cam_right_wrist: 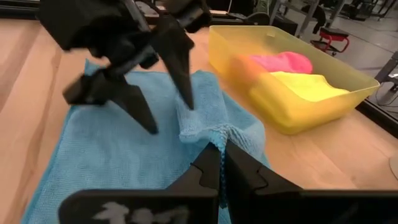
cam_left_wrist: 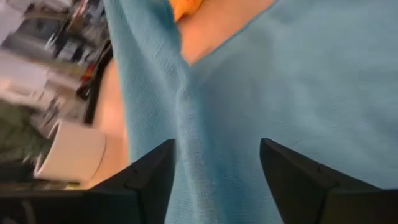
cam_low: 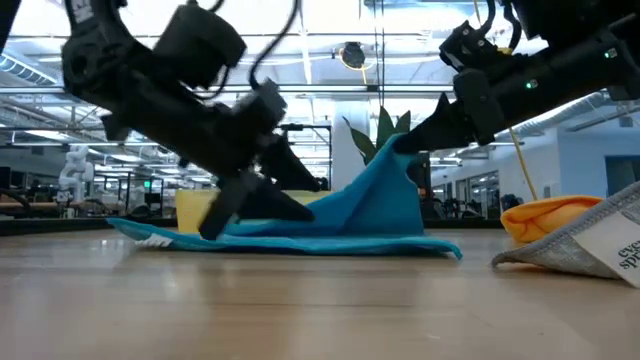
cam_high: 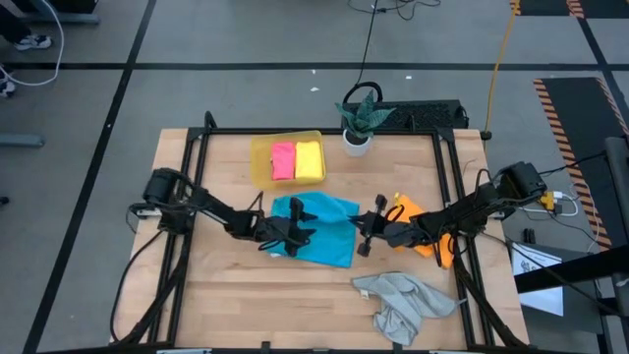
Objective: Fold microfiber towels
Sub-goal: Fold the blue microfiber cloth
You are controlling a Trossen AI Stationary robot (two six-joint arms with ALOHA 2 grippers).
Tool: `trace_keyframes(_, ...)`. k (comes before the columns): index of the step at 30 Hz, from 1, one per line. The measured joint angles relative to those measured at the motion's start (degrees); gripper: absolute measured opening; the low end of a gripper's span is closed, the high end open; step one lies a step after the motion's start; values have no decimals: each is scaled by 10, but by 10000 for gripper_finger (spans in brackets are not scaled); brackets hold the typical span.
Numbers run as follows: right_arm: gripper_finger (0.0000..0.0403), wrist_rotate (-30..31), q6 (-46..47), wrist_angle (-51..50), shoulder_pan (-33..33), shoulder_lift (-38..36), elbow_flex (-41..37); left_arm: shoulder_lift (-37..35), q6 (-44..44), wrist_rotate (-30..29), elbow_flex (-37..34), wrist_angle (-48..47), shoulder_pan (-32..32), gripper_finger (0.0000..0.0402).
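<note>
Now the right gripper (cam_right_wrist: pixel 219 163) pinches the blue towel's (cam_high: pixel 319 228) edge and lifts it mid-table, while the left gripper (cam_right_wrist: pixel 163 102), fingers spread, moves just over it; a weak pinch could let the soft fabric slip free.

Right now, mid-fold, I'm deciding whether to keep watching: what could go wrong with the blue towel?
The right end effector pinches only the edge of the bright blue microfiber towel, so it could slip free as it lifts. The left end effector moves open just over the cloth beside the raised fold; it may snag or drag it. The orange microfiber towel lies close by and could get swept along.
</note>
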Motion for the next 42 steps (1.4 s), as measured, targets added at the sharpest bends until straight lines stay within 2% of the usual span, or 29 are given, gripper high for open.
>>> trace_keyframes(3, 0, 0, 0, 3, 0, 0, 0, 24, -17, -99, 21, -1, -7, 250)
trace_keyframes(6, 0, 0, 0, 2, 0, 0, 0, 30, -29, -191, 31, -15, -19, 241)
trace_keyframes(14, 0, 0, 0, 0, 0, 0, 0, 27, -78, -296, 33, -91, -35, 143)
trace_keyframes(19, 0, 1, -10, -3, 5, -14, 0, 28, -93, -371, 32, -107, -45, 108)
trace_keyframes(23, 0, 0, -15, -2, 15, -44, 0, 28, -103, -363, 32, -120, -46, 103)
trace_keyframes(28, 0, 0, -20, -10, 29, -69, 0, 27, -155, -260, 32, -131, -34, 103)
trace_keyframes(31, 0, 0, -24, -11, 35, -70, 0, 28, -174, -233, 32, -133, -23, 103)
trace_keyframes(38, 0, 0, -25, -10, 48, -70, 0, 28, -176, -230, 32, -140, -12, 103)
trace_keyframes(42, 0, 0, -29, -10, 56, -70, 0, 28, -173, -263, 32, -160, -15, 89)
